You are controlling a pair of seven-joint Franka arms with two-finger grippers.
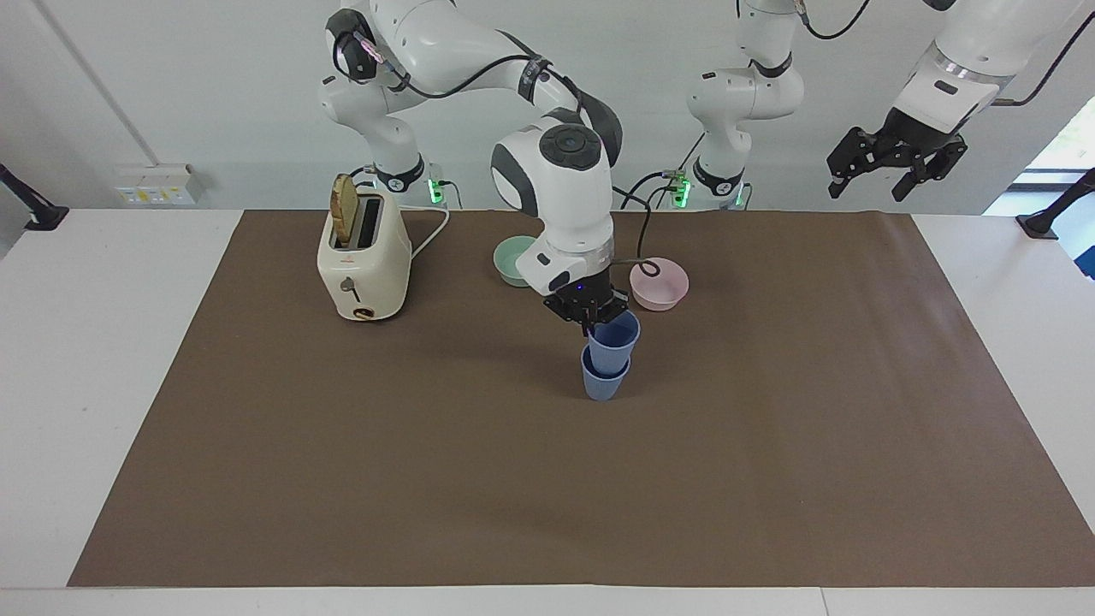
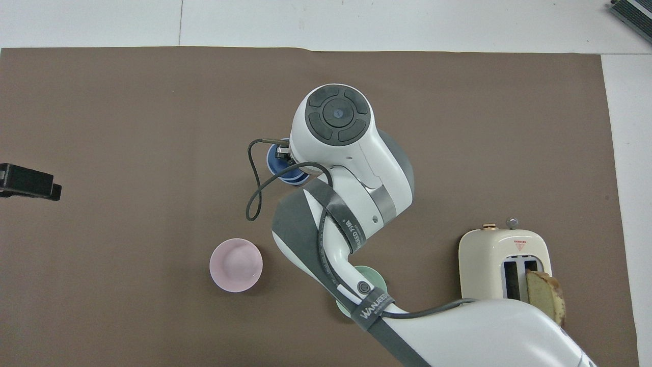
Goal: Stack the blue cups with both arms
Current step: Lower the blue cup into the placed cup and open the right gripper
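Observation:
The lower blue cup (image 1: 603, 382) stands upright on the brown mat near the table's middle. The upper blue cup (image 1: 614, 335) sits partly nested in it and leans slightly. My right gripper (image 1: 592, 318) is shut on the upper cup's rim on the side nearer the robots. In the overhead view the right arm hides most of the cups (image 2: 278, 165); only a blue edge shows. My left gripper (image 1: 894, 167) hangs open and empty high over the left arm's end of the table, waiting; its black tip (image 2: 28, 181) shows in the overhead view.
A pink bowl (image 1: 659, 285) and a mint-green bowl (image 1: 513, 258) sit nearer the robots than the cups. A cream toaster (image 1: 364, 257) with a bread slice (image 1: 345, 210) stands toward the right arm's end. The brown mat (image 1: 770, 445) covers the table.

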